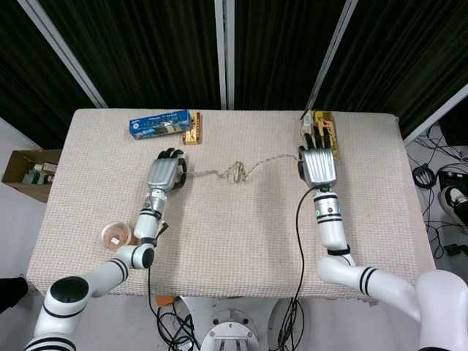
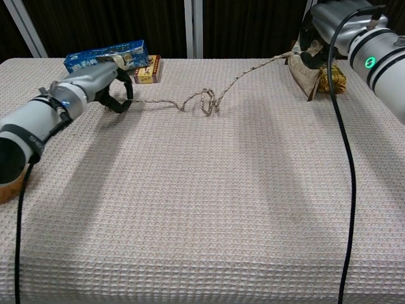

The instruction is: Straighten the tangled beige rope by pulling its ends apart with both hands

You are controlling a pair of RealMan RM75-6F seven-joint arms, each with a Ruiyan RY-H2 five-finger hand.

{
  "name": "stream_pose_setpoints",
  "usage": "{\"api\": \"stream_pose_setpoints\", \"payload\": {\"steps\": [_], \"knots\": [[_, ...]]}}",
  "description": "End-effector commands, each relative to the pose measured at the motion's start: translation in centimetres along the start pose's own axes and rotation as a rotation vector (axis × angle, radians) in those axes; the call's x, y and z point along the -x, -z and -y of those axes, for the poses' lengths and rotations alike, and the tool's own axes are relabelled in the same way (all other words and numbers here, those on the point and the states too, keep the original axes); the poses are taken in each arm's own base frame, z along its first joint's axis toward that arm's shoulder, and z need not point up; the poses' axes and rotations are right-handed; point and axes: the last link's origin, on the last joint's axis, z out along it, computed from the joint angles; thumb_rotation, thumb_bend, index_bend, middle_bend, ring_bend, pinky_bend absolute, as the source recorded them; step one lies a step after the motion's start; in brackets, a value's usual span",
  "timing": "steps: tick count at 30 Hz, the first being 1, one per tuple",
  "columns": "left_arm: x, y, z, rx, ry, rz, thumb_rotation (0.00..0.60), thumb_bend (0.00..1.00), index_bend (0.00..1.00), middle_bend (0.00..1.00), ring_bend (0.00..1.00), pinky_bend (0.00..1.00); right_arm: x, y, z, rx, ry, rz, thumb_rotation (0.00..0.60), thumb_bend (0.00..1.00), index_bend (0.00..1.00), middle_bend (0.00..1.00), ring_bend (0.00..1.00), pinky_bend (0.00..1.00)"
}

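The beige rope [image 1: 235, 172] lies across the far middle of the table, with a loose knot of loops [image 2: 205, 101] near its centre. My left hand [image 1: 164, 174] is at its left end, fingers [image 2: 120, 101] curled down over it and holding it. My right hand [image 1: 318, 164] is at the right end, which runs up into its grip [image 2: 294, 57] beside the yellow packet. In the chest view only part of the right hand [image 2: 323, 25] shows, at the top right. Between the hands the rope hangs in slack waves.
A blue snack pack [image 1: 159, 123] and a small red box [image 1: 192, 129] lie at the back left, just beyond my left hand. A yellow packet [image 1: 327, 131] lies under my right hand's fingertips. An orange cup [image 1: 117, 235] stands near the front left edge.
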Motion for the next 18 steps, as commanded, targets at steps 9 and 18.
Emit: {"api": "stream_pose_setpoints", "payload": {"steps": [9, 18], "knots": [[-4.3, 8.1, 11.4, -0.127, 0.042, -0.105, 0.600, 0.48, 0.60, 0.19, 0.08, 0.14, -0.5, 4.9, -8.7, 0.098, -0.013, 0.011, 0.600, 0.48, 0.66, 0.23, 0.00, 0.00], [-3.8, 10.8, 14.7, -0.198, 0.000, -0.062, 0.600, 0.48, 0.60, 0.19, 0.08, 0.14, 1.4, 6.3, -11.4, 0.147, 0.007, 0.042, 0.600, 0.48, 0.67, 0.23, 0.00, 0.00]]}}
